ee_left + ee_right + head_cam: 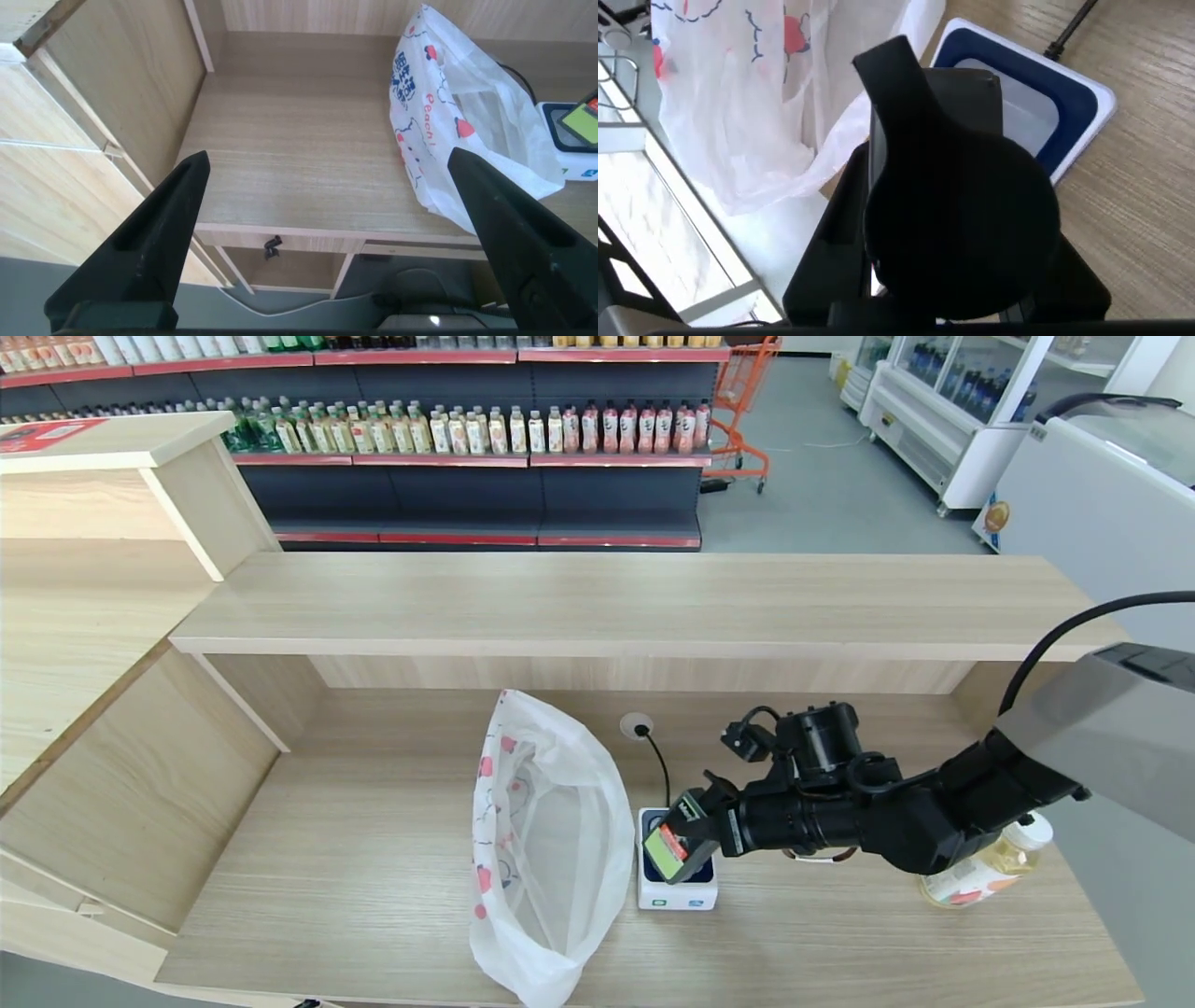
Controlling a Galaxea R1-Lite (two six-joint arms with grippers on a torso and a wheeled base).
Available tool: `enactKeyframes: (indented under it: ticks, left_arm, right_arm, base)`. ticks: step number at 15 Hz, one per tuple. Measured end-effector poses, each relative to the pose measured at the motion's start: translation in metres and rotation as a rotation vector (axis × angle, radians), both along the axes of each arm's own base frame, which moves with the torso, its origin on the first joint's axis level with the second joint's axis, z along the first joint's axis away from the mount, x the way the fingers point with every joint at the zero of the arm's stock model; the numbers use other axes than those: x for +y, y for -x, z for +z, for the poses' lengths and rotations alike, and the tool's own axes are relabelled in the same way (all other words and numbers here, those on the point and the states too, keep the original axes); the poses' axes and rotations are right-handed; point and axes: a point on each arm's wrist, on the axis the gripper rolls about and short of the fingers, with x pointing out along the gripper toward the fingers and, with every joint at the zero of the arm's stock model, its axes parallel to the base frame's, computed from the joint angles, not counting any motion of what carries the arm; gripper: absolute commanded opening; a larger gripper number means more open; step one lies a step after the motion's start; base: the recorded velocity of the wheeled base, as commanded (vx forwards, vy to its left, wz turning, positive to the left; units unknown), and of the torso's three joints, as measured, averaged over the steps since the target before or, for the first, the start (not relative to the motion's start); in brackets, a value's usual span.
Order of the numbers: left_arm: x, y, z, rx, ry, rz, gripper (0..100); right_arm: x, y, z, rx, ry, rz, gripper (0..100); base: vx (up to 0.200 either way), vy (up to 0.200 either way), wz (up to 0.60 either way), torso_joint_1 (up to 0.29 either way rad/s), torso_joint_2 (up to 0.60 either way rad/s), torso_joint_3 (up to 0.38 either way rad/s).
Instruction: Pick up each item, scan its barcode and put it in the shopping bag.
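A white shopping bag with red prints stands open in the middle of the wooden counter. Just to its right sits the scanner, a white box with a blue top. My right gripper is shut on a small dark pack with a green label, held tilted right above the scanner. In the right wrist view the dark pack covers part of the scanner, with the bag beside it. My left gripper hangs open near the counter's front edge, left of the bag.
A bottle of yellow liquid stands at the counter's right end, partly behind my right arm. A black cable runs from a grommet to the scanner. A raised shelf and side walls enclose the counter.
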Motion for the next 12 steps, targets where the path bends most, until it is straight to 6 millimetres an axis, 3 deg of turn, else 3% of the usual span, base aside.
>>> enactKeyframes:
  ticks: [12]
  left_arm:
    - [0.0000, -0.0001, -0.0002, 0.001, 0.000, 0.000, 100]
  right_arm:
    - [0.0041, -0.0074, -0.0055, 0.008, -0.001, -0.015, 0]
  base:
    - [0.000, 0.000, 0.00, 0.000, 0.00, 0.000]
